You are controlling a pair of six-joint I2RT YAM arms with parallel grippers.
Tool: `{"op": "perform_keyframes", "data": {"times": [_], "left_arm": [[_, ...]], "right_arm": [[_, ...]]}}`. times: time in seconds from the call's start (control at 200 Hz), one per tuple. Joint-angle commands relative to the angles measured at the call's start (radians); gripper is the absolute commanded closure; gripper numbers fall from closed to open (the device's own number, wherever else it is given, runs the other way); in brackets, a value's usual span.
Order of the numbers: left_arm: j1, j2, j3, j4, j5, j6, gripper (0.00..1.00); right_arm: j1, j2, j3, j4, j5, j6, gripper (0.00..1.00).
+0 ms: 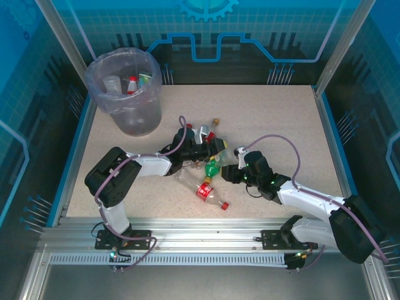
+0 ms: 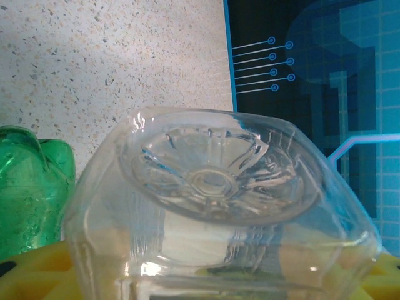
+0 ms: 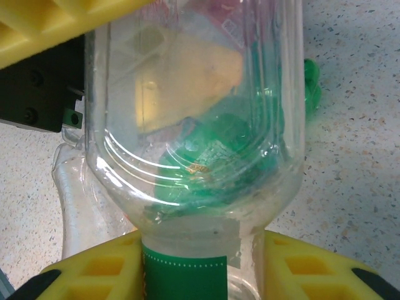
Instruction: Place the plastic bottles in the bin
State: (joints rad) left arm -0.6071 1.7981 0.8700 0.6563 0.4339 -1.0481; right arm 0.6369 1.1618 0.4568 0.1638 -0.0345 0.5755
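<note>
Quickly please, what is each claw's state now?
Left claw: around a clear bottle; grip cannot be told.
Right claw: closed on the same green-labelled bottle.

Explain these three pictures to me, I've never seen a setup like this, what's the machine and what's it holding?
Two robot arms are bolted to the near edge of a speckled table. The wide picture looks down from above; the other two come from a camera on each wrist. Plastic bottles lie piled mid-table, among them a red-labelled bottle and a green bottle. The grey bin at the back left holds a few already. The right tool is shut on a clear green-labelled bottle. The base end of that same bottle sits between the left tool's yellow fingers; whether it is gripped yet, I cannot tell.
</note>
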Motion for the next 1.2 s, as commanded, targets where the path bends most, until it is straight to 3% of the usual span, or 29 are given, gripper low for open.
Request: {"op": "perform_keyframes", "data": {"times": [0.0, 0.11, 0.315, 0.54, 0.68, 1.196], "left_arm": [[0.0, -0.026, 0.012, -0.009, -0.04, 0.002, 0.4], [-0.002, -0.027, 0.016, -0.017, -0.041, 0.009, 0.42], [0.001, -0.037, 0.015, -0.039, -0.045, 0.027, 0.43], [0.001, -0.074, 0.045, -0.13, -0.064, 0.095, 0.45], [0.001, -0.11, 0.087, -0.206, -0.078, 0.15, 0.46], [0.092, -0.212, 0.436, -0.593, -0.097, 0.46, 0.63]], "right_arm": [[0.014, -0.02, 0.008, -0.018, 0.014, -0.026, 0.58], [0.014, -0.043, 0.04, -0.103, 0.043, -0.07, 0.4], [-0.02, -0.134, 0.064, -0.224, 0.098, -0.123, 0.27], [-0.117, -0.189, 0.047, -0.336, 0.165, -0.048, 0.25], [-0.184, -0.186, 0.039, -0.379, 0.117, -0.003, 0.24], [-0.197, -0.209, 0.019, -0.378, 0.105, 0.02, 0.24]]}}
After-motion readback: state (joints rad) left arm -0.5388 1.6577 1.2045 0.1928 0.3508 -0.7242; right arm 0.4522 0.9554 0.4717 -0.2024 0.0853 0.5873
